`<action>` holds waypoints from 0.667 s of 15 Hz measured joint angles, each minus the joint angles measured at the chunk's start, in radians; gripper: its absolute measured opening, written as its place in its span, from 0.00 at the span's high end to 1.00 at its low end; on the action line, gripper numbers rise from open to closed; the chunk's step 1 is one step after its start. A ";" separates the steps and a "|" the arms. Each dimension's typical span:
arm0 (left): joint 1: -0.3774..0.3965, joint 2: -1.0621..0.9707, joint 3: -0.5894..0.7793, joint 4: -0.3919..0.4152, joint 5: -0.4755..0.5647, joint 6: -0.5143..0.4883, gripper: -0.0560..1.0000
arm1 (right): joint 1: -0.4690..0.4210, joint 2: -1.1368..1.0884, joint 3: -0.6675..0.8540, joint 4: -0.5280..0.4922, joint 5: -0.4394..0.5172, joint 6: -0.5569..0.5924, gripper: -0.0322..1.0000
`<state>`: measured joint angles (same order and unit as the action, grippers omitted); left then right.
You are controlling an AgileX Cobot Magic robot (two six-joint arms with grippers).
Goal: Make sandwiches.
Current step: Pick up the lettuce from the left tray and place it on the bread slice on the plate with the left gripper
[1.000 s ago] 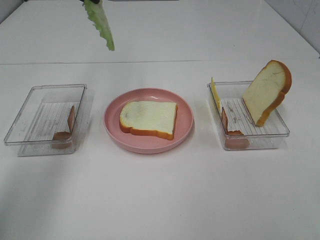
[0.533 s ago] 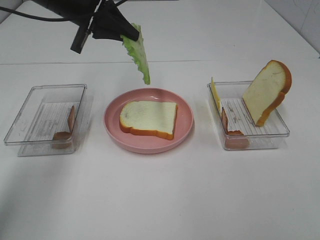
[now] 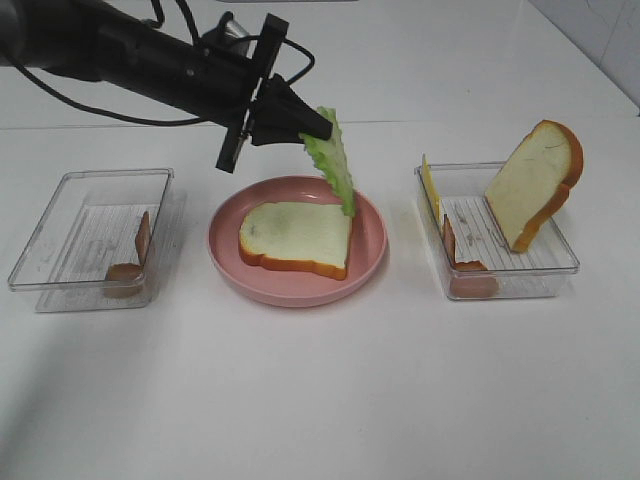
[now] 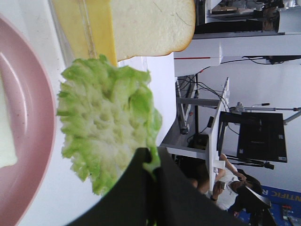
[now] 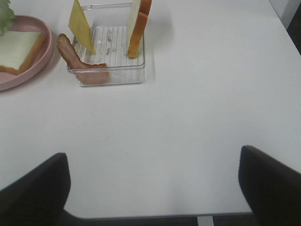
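Note:
My left gripper (image 3: 318, 128) is shut on the top of a green lettuce leaf (image 3: 333, 165), which hangs over the far right edge of a white bread slice (image 3: 297, 236). That slice lies flat on the round pink plate (image 3: 225, 260). In the left wrist view the lettuce (image 4: 106, 136) hangs from the closed fingertips (image 4: 141, 162). A second bread slice (image 3: 535, 183) leans upright in the right tray (image 3: 560, 262), with a yellow cheese slice (image 3: 430, 187) and a bacon strip (image 3: 452, 250). Another bacon strip (image 3: 140, 245) is in the left tray (image 3: 60, 230). My right gripper (image 5: 153, 188) is open, empty and well short of the right tray (image 5: 113, 77).
The two clear plastic trays flank the plate on the white table. The left arm reaches in from the upper left over the left tray's far side. In the right wrist view the table's front edge (image 5: 155, 217) lies near the open fingers (image 5: 33, 188).
My left gripper has carried the lettuce down and to the right, from the far left of the table to just over the bread slice on the plate. Nothing else has moved.

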<state>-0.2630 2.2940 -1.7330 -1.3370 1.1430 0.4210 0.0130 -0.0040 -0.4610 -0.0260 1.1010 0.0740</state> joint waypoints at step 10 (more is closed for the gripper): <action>-0.011 0.116 0.000 0.041 -0.090 0.034 0.95 | 0.000 0.000 0.000 0.000 0.000 0.000 0.06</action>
<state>-0.2740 2.4100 -1.7330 -1.2960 1.0530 0.4550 0.0130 -0.0040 -0.4610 -0.0260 1.1010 0.0740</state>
